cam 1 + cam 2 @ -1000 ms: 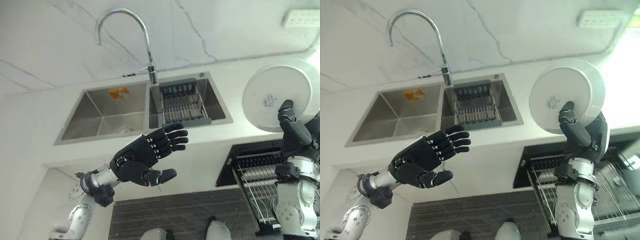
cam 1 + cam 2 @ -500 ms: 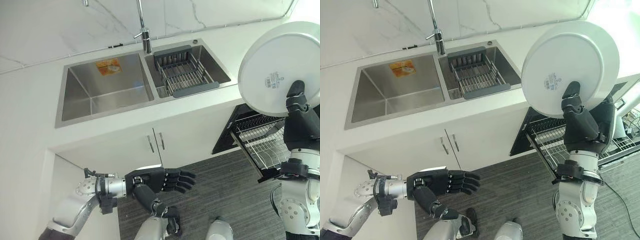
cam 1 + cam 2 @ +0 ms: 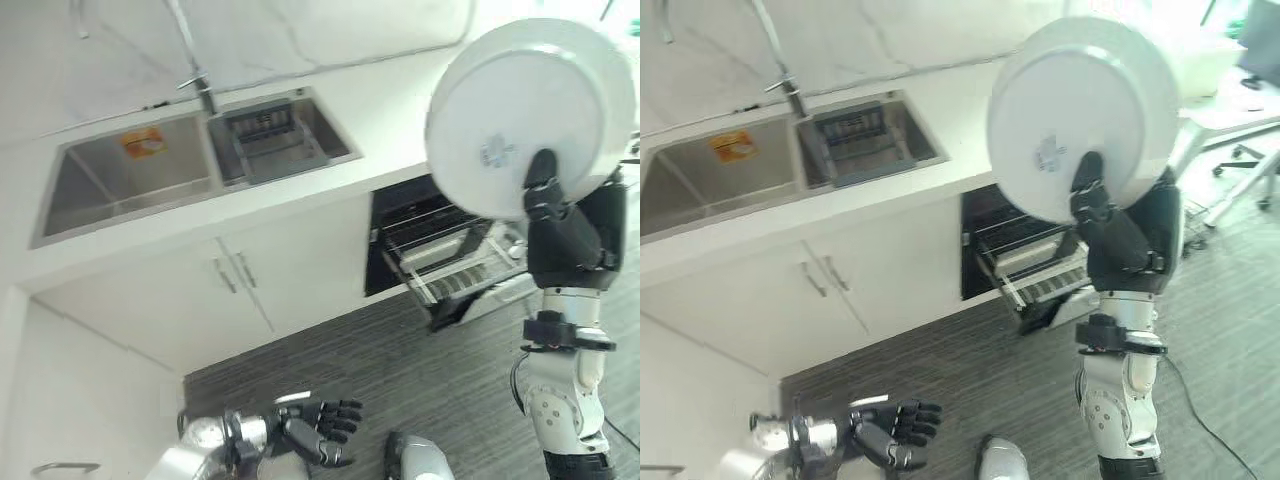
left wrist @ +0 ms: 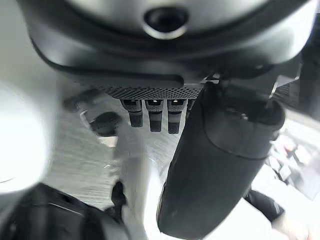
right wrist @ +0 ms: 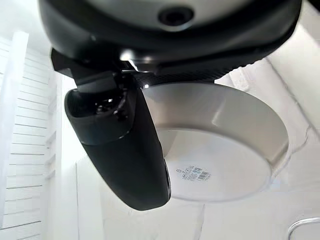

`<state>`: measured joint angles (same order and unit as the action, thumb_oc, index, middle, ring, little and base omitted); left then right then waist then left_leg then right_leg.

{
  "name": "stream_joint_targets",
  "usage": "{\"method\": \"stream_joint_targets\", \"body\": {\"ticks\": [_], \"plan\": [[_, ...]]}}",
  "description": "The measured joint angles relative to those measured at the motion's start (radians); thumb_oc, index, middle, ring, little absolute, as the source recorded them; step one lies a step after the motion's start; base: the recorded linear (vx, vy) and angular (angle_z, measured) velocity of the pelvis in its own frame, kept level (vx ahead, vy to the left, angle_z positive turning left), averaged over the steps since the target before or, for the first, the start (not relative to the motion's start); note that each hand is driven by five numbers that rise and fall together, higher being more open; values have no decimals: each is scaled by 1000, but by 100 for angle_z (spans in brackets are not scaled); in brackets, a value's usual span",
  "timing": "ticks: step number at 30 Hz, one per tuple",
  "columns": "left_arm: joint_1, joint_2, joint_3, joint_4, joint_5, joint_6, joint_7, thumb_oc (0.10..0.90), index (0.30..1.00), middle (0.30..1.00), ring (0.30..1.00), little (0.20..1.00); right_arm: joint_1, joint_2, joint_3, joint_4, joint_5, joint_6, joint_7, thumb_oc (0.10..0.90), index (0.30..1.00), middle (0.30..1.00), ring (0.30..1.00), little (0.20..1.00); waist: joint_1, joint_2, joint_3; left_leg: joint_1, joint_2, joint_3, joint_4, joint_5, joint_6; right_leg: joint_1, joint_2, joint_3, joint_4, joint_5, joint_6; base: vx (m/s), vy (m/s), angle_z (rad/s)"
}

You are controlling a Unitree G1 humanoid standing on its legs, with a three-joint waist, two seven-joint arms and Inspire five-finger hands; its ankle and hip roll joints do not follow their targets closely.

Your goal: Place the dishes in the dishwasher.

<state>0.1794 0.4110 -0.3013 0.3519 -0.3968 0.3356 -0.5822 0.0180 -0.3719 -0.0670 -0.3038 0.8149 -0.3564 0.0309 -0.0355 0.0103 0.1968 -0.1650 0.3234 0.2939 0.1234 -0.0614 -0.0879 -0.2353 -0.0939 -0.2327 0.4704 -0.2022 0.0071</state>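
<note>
Left eye view: white counter (image 3: 400, 120), open dishwasher (image 3: 440, 255) beneath it, round plate (image 3: 525, 110) held high.

The counter is smooth white stone, with a steel double sink (image 3: 180, 160) set toward its left end and a ribbed dark rack (image 3: 268, 135) in the sink's right basin. Below the counter's right part, the dishwasher's wire rack (image 3: 460, 270) is pulled out over grey wood-grain floor (image 3: 400, 370). The glossy white plate stands on edge, underside facing the camera, pinched at its lower rim by the right hand (image 3: 560, 225), thumb on the underside. The left hand (image 3: 320, 430) hangs low, fingers loosely spread, holding nothing.
</note>
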Motion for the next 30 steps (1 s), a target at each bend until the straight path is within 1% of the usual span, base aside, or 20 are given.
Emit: {"method": "stream_joint_targets", "body": {"ticks": [2,3,4,5,6,7,8,9,10,11,12,13,17,19,21,22,24,25,28,30], "plan": [[-41,-32,-15,131,14,-57,102,800,900,900,900,900,41,3,-27,9,55,22,-17,400,300,300,300,300,-12,-26,-5,-16,-5,41,162,14,-13,4,-19,-71,-27,24,-60,53,-301,-2],[-68,-79,11,260,14,-130,135,800,900,900,900,900,63,-6,-31,5,71,24,-16,400,300,300,300,300,-29,-31,-6,18,-16,122,224,7,-6,29,-22,-94,-63,46,-102,77,-158,17],[-89,-125,40,357,35,-168,187,800,900,900,900,900,83,-11,-42,4,72,25,-17,400,300,300,300,300,-54,-28,-8,37,-46,153,270,-2,5,57,-15,-115,-108,56,-85,92,-110,23],[-67,-144,43,356,88,-194,262,800,900,900,900,900,82,-8,-44,2,73,25,-19,400,300,300,300,300,-54,-21,-11,88,-203,91,251,-35,19,69,-8,-102,-171,80,4,162,-69,15],[-44,-161,54,350,101,-210,290,800,900,900,900,900,78,-10,-45,2,72,25,-19,400,300,300,300,300,-48,20,-8,103,-248,48,235,-50,38,57,-13,-127,-133,0,187,170,-33,-3],[21,-208,139,346,127,-265,306,800,900,900,900,900,54,16,-34,-5,69,19,-18,400,300,300,300,300,-40,63,-7,91,-265,-8,258,-86,27,-36,-41,-13,142,-76,-18,233,-12,22],[12,-249,187,399,131,-292,361,800,900,900,900,900,25,76,-23,17,70,19,-20,400,300,300,300,300,-18,90,17,102,-275,-39,289,-184,19,14,-13,42,113,-80,-60,209,15,19],[-5,-248,172,462,133,-317,391,800,900,900,900,900,5,124,57,77,69,53,-24,400,300,300,300,300,15,102,19,46,-269,-19,335,-211,66,30,42,28,44,-51,-68,267,85,20],[-47,-232,172,484,138,-329,404,800,900,900,900,900,10,127,142,91,68,89,-24,400,300,300,300,300,23,76,35,-18,-274,34,325,-203,81,56,89,26,-65,7,-23,314,186,-12],[-106,-246,196,552,136,-333,403,800,900,900,900,900,16,81,181,100,49,123,21,400,300,300,300,300,40,115,49,-40,-203,27,302,-179,93,44,70,-41,70,-79,18,288,195,23],[-134,-233,228,619,135,-341,417,800,900,900,900,900,48,68,181,86,51,142,61,400,300,300,300,300,37,43,43,-45,-205,45,351,-162,77,69,-38,-13,89,-112,31,218,148,12],[-167,-228,250,701,126,-324,443,800,900,900,900,900,61,60,178,90,53,161,89,400,300,300,300,300,40,33,47,-29,-187,24,366,-141,69,81,-8,-26,104,-120,-14,120,70,-3],[-178,-204,287,743,106,-291,438,800,900,900,900,900,69,55,119,53,56,172,105,400,300,300,300,300,19,-12,33,-2,-207,-11,242,-103,86,128,55,-16,-68,-26,-33,176,99,-31],[-187,-204,285,774,105,-292,437,800,900,900,900,900,64,63,106,53,71,172,100,400,300,300,300,300,11,-8,33,14,-207,-33,242,-102,84,179,75,-23,-129,3,-39,133,92,3],[-193,-206,285,794,106,-294,438,800,900,900,900,900,54,92,118,54,71,173,100,400,300,300,300,300,9,-2,31,28,-208,-45,241,-103,86,222,89,-24,-181,31,-7,86,76,-9],[-208,-211,286,813,106,-295,439,800,900,900,900,900,40,107,132,56,71,173,99,400,300,300,300,300,9,8,36,24,-203,-52,261,-114,100,190,86,-31,-115,43,22,66,7,-9],[-214,-213,255,817,102,-299,449,800,900,900,900,900,36,123,165,54,71,179,88,400,300,300,300,300,9,29,41,35,-186,-56,276,-122,119,95,43,-32,78,44,51,68,-49,1],[-214,-213,230,815,92,-300,453,800,900,900,900,900,38,124,184,51,70,189,88,400,300,300,300,300,10,32,40,46,-194,-55,271,-125,125,82,11,-46,94,21,67,118,-170,13],[-215,-224,248,818,87,-295,459,800,900,900,900,900,51,132,220,46,70,217,90,400,300,300,300,300,27,42,34,46,-212,-72,264,-131,133,89,-71,-40,-98,31,78,125,-267,18],[-215,-221,250,818,88,-288,456,800,900,900,900,900,63,128,220,44,71,230,72,400,300,300,300,300,28,31,28,46,-241,-83,234,-114,129,50,-133,34,-188,42,96,173,-302,19]]}}
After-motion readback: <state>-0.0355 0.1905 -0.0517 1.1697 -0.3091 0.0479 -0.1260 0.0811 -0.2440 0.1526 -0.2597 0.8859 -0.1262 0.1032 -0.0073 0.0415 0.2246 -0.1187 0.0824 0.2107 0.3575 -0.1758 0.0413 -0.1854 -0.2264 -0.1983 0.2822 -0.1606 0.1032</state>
